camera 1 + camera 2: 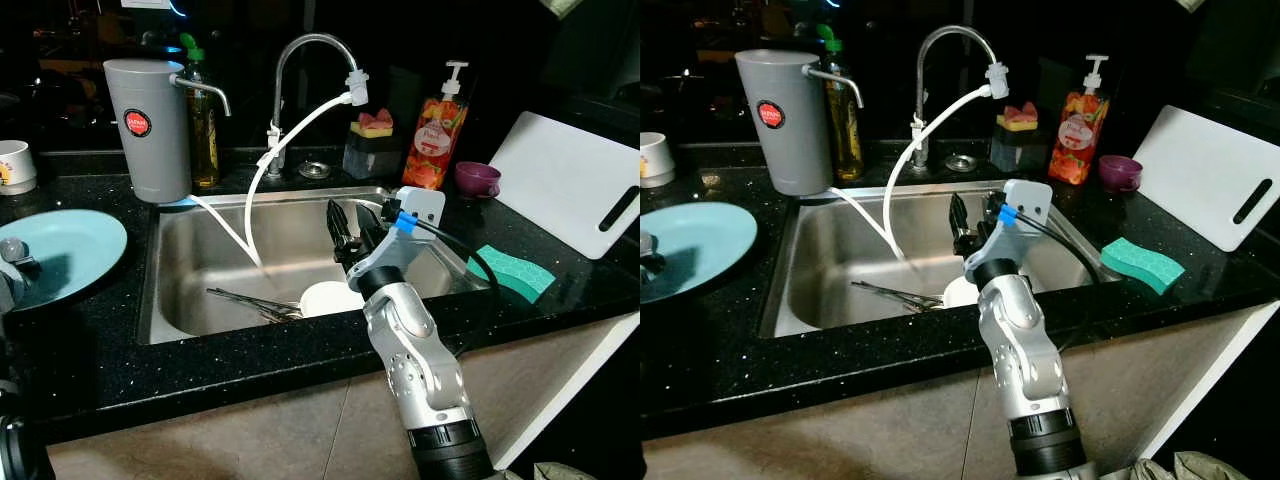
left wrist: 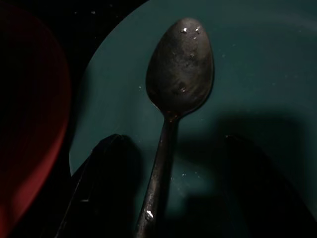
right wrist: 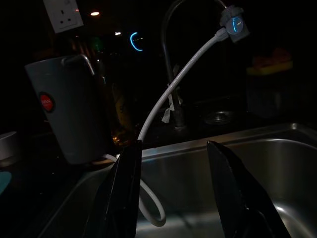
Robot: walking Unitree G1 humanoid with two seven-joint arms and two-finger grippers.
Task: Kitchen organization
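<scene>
A metal spoon (image 2: pixel 178 84) lies on a light blue plate (image 1: pixel 75 250) on the black counter to the left of the sink. My left gripper (image 2: pixel 173 141) is low over the plate and open, its fingers either side of the spoon's handle and apart from it. My right gripper (image 1: pixel 345 225) hangs open and empty over the steel sink (image 1: pixel 200 250), pointing toward the back wall and the faucet (image 1: pixel 300 60). In the basin lie a white dish (image 1: pixel 328 297) and some metal cutlery (image 1: pixel 250 302).
A grey water jug (image 1: pixel 150 130) with a white hose (image 1: pixel 262 170) to the faucet stands at the sink's back left. A soap bottle (image 1: pixel 438 135), purple cup (image 1: pixel 478 178), white cutting board (image 1: pixel 570 180) and green sponge (image 1: pixel 512 272) are to the right. A white mug (image 1: pixel 15 165) is at far left.
</scene>
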